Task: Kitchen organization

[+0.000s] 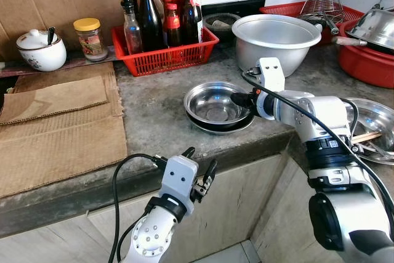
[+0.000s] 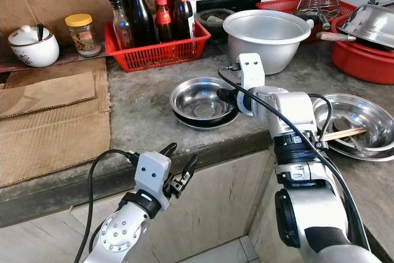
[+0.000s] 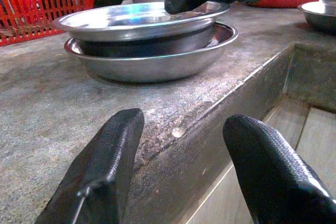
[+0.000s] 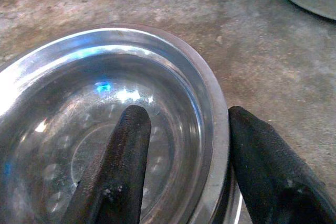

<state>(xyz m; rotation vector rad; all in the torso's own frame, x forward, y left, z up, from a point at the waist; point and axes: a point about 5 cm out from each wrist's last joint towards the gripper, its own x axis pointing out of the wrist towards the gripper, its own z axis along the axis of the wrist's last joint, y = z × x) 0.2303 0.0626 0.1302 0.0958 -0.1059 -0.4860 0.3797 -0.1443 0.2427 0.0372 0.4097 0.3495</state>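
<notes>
Two steel bowls sit stacked near the front edge of the grey stone counter; the wider one lies underneath. My right gripper reaches in from the right and stands open astride the top bowl's rim. One finger is inside the bowl and the other finger is outside it. My left gripper hangs open in front of the counter's edge, about level with it, with nothing between its fingers.
A red basket of bottles stands behind the bowls, a large aluminium pot to their right. Further right are a red basin and a steel plate with chopsticks. Cardboard, a white jar and a glass jar lie left.
</notes>
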